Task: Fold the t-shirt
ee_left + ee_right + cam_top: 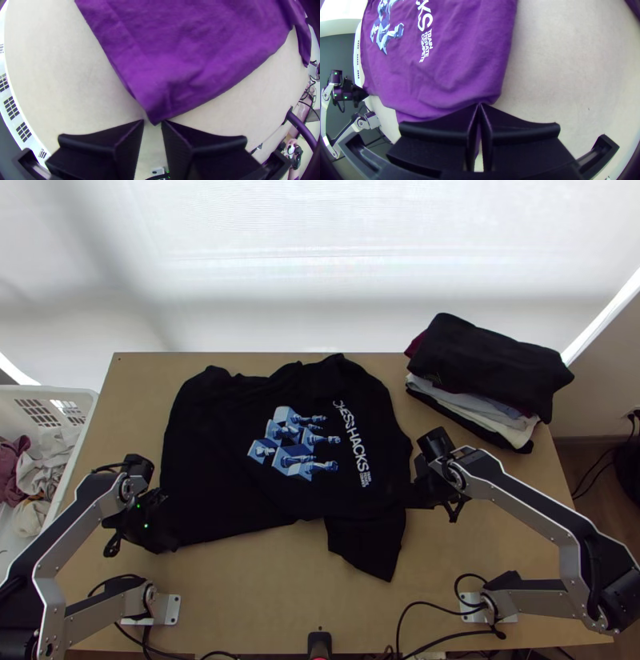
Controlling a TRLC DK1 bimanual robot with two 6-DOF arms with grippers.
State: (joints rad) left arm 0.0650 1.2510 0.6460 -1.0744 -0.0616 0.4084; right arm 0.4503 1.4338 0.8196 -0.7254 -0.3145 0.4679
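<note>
Currently | t-shirt (216, 476) spread, 1 sleeve (368, 544) jutting | left gripper (168, 545) slightly open at 1 corner, nothing pinched | right gripper (419, 498) closed on t-shirt's edge

A light wooden table (264, 596) meets a bright white backdrop (320, 260); right of it, pale wall (604, 380) and brown floor (574, 470)

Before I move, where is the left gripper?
In the top view, the left gripper is at the left of the table, by the near left corner of the black T-shirt, with the white basket farther left.
</note>
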